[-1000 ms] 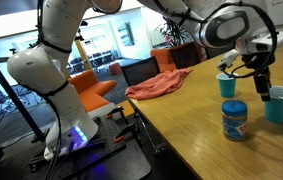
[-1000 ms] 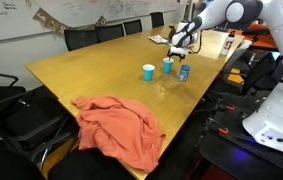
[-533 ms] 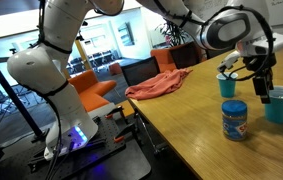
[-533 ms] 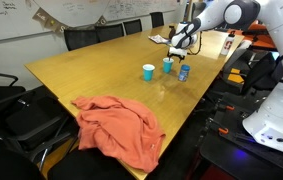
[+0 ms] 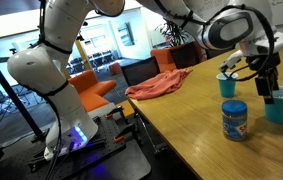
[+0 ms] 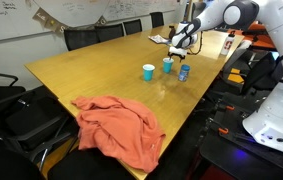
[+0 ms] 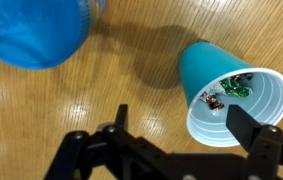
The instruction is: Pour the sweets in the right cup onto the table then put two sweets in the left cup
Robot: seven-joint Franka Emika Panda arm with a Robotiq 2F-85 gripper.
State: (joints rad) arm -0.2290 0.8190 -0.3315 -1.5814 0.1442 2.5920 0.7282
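Observation:
The right cup (image 7: 226, 95) is teal and stands upright on the table (image 7: 41, 110), with the sweets (image 7: 231, 88) inside it. My gripper (image 7: 186, 128) is open and empty just above it. One finger is over the cup's rim and the other is over bare wood. In both exterior views the gripper (image 5: 268, 88) (image 6: 174, 47) hangs beside this cup (image 5: 281, 105) (image 6: 167, 66). The left cup (image 5: 227, 85) (image 6: 148, 72) stands apart. Its inside is hidden.
A blue lidded jar (image 5: 235, 120) (image 6: 184, 72) stands close to the cups. A blurred blue shape (image 7: 31, 30) fills the top left of the wrist view. A salmon cloth (image 5: 157, 85) (image 6: 121, 125) lies at the table's end. Chairs line the table's edge.
The gripper has shifted slightly toward the teal cup. The cups, jar and cloth have not moved.

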